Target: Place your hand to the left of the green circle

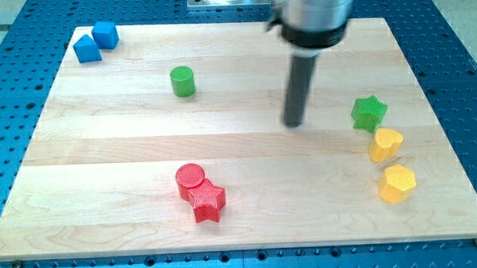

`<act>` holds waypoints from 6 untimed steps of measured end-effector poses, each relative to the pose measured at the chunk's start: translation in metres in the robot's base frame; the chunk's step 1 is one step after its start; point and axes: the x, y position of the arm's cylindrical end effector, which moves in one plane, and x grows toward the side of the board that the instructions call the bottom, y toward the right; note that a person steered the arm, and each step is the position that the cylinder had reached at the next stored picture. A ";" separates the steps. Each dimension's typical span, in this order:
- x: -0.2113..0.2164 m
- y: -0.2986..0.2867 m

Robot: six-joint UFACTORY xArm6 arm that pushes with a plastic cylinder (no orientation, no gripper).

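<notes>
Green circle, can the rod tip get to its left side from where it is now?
Probably yes. My tip sits to the right of the green circle, with bare board between them and around it.

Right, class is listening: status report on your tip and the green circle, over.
My tip on the board, to the view's right of the green circle, well apart. Nothing between them. Green star further right.
</notes>
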 end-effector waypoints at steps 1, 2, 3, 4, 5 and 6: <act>-0.001 -0.095; -0.014 -0.155; -0.037 -0.171; -0.053 -0.182; -0.068 -0.201; -0.100 -0.189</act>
